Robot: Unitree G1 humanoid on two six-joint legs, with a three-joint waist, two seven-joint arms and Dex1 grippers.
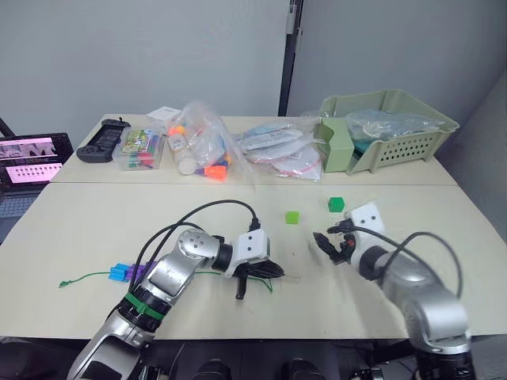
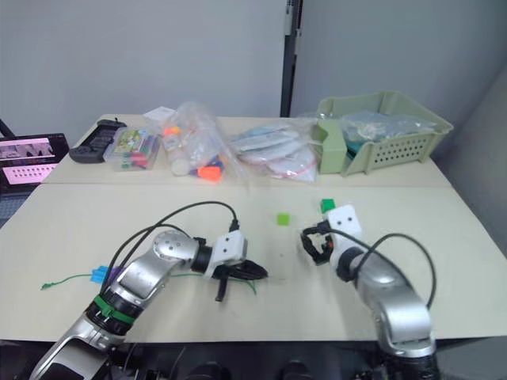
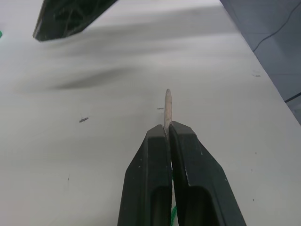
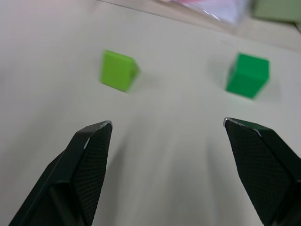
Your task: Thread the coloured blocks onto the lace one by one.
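Left hand (image 3: 169, 129) is clamped on the lace (image 1: 87, 277) at its stiff pale tip (best hold; the string is limp). Right hand (image 4: 167, 129), spread wide, faces light green block (image 4: 118, 70) and dark green block (image 4: 248, 75), both loose on the counter (image 1: 95, 222); probably light, rigid, easily knocked.

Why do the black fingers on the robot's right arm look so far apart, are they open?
Open. The right gripper has a wide gap between its two fingers, with nothing held; the light green block and dark green block lie ahead.

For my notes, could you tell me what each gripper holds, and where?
The left gripper pinches the lace just behind its pale tip; the right gripper holds nothing.
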